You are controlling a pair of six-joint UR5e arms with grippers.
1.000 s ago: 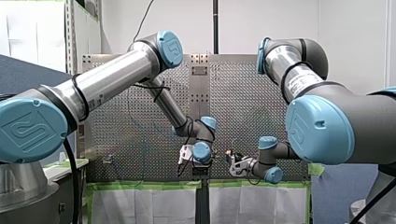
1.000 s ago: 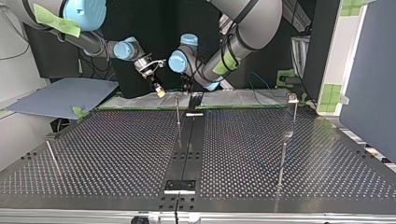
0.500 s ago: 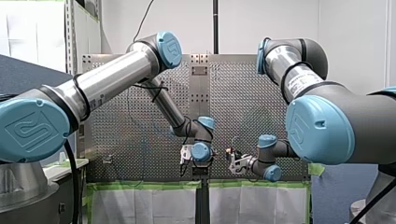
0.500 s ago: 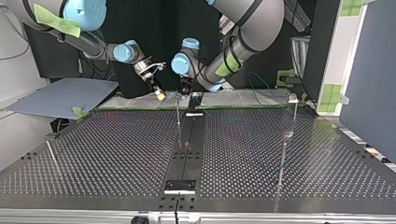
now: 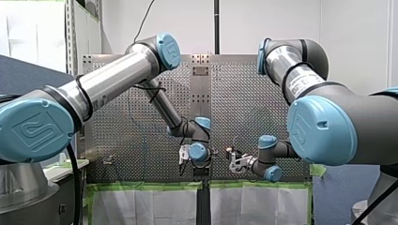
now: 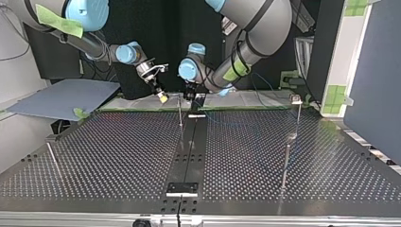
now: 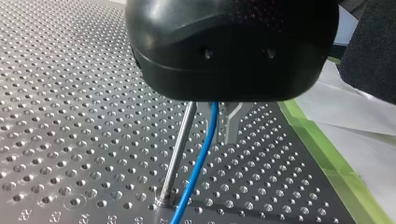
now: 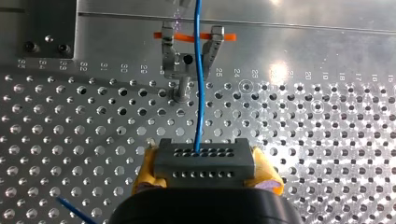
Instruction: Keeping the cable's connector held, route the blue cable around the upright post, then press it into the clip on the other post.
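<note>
In the right wrist view my right gripper, with yellow pads, is shut on the grey connector block. The blue cable runs straight ahead from the block, past a short post carrying a forked clip with an orange band. In the left wrist view my black left gripper is shut on the blue cable, which hangs down beside a thin upright post. In the top view both grippers sit at the far edge, right and left, either side of that post.
More thin posts stand on the perforated table: two at the top view's right and one at its left. A dark centre strip runs toward the near edge. Green tape lines the table's edge by my left gripper.
My left gripper has shifted slightly toward the top view's right and lower, closer to the post. My right gripper has risen a little.
</note>
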